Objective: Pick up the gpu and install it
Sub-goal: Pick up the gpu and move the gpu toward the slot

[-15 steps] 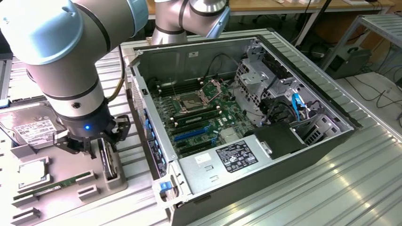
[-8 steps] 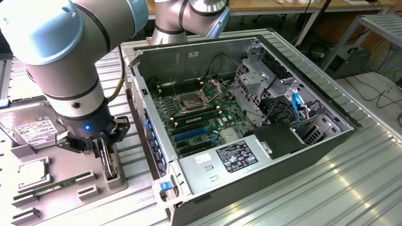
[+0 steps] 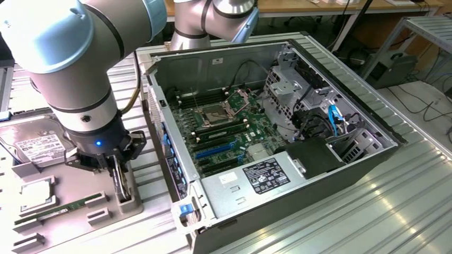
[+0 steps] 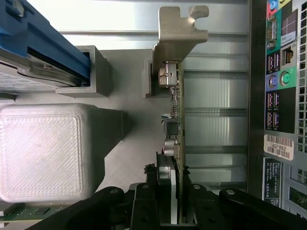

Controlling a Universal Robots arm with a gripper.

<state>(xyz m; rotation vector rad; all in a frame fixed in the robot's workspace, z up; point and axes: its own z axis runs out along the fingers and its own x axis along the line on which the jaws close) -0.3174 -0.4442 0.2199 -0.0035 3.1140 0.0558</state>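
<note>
- On the exterior view's left, the hand (image 3: 116,168) is lowered over the gpu (image 3: 126,191), which stands on edge in a grey holder tray (image 3: 78,182) on the desk (image 3: 395,201).
- Seen from the wrist, the hand (image 4: 172,194) straddles the gpu (image 4: 175,120) edge-on, green board showing, with its silver bracket (image 4: 180,28) at the far end.
- The hand is clenched on the card.
- Beside the card, the same tray carries a hard drive (image 3: 35,143) and a memory stick (image 3: 63,207).
- Just beside the tray, toward the exterior view's right, the open computer case (image 3: 211,63) lies with its motherboard (image 3: 226,127) exposed.
- From the wrist, the case's rear port panel (image 4: 278,72) is near the card.
</note>
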